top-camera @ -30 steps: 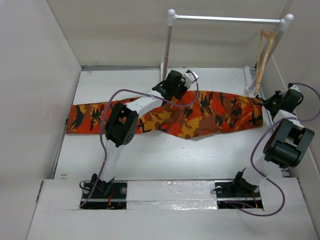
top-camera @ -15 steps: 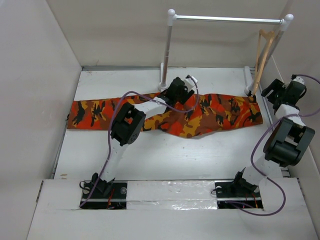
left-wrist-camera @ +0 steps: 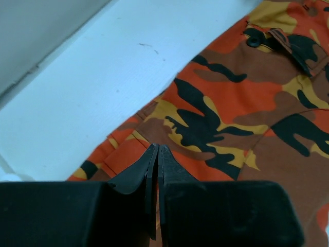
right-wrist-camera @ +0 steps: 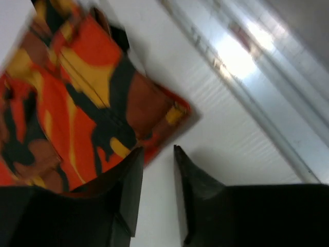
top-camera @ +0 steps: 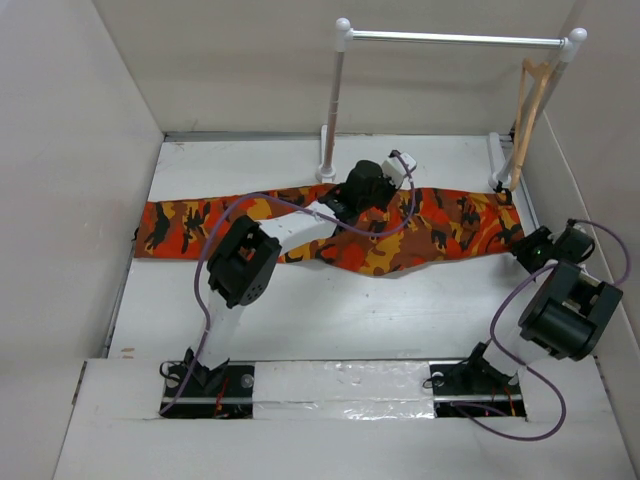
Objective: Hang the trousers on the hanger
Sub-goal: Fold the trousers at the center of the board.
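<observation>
The camouflage trousers [top-camera: 180, 225] lie stretched flat across the table from left to right. My left gripper [top-camera: 362, 190] is over their middle. In the left wrist view it [left-wrist-camera: 157, 147] is shut, its tips well above the trousers [left-wrist-camera: 247, 103], and no fold shows between them. My right gripper [top-camera: 528, 248] is at the trousers' right end. In the right wrist view it [right-wrist-camera: 158, 149] is open, with bare table in the gap and one finger over the edge of the trousers [right-wrist-camera: 77, 92]. The light wooden hanger [top-camera: 528, 105] leans at the rail's right post, apart from both grippers.
A white rail [top-camera: 450, 38] on two posts stands at the back of the table. Walls close in the left, back and right sides. A metal strip [right-wrist-camera: 267, 98] runs along the table's right edge, close to my right gripper.
My right gripper has come down from beside the hanger's foot to the trousers' right end. My left gripper has shifted right over the trousers' middle.
</observation>
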### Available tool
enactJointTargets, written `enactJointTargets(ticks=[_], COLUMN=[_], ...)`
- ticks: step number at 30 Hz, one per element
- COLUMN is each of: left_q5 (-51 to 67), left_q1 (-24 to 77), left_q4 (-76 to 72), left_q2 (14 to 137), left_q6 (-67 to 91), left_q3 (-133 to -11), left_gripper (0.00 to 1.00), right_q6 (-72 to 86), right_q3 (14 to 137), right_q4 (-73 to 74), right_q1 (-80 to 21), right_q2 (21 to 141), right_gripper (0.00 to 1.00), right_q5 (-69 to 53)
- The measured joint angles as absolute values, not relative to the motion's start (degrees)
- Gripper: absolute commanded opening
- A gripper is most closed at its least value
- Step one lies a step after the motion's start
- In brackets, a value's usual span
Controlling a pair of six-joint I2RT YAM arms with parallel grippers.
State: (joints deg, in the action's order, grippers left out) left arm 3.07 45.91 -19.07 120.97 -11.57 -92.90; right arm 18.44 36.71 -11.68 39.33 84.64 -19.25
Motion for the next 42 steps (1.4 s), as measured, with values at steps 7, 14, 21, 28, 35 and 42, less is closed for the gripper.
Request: enactJointTargets(ticks=[7,14,21,28,35,42], left_q5=[6.9,7.8,7.9,7.8,8.2,8.4], left_q1=[45.5,45.5,45.6,45.6,45.6,45.6], left_q4=[-19.0,-19.2,-20.1,-20.5,-22.2,-23.4], left_q2=[121.0,121.0,121.0,121.0,121.0,118.6], left_q6=[-6.6,-5.5,-5.3,-3.7,1.2,5.6], left_q3=[-90.8,-90.7,-90.7,-90.6,-89.2,-81.2], left_gripper=[0.0,0.0,0.0,0.0,0.0,0.0], right_q6=[20.8,26.8,34.0,33.1,21.0,14.7], right_q3=[33.3,33.7,31.0,24.4,27.1,27.2], right_q4=[-16.8,-28.0,-37.2,-33.5,-12.0,6.2], right_q1=[38.9,36.6,34.4,34.5,26.6,23.4], right_q2=[87.8,94.2,97.1,80.5,45.9,28.1], right_gripper=[0.72,0.66,0.0,0.0,0.0,0.0], right_q5=[-24.9,-27.2,-25.7,-23.5,-16.7,-16.7])
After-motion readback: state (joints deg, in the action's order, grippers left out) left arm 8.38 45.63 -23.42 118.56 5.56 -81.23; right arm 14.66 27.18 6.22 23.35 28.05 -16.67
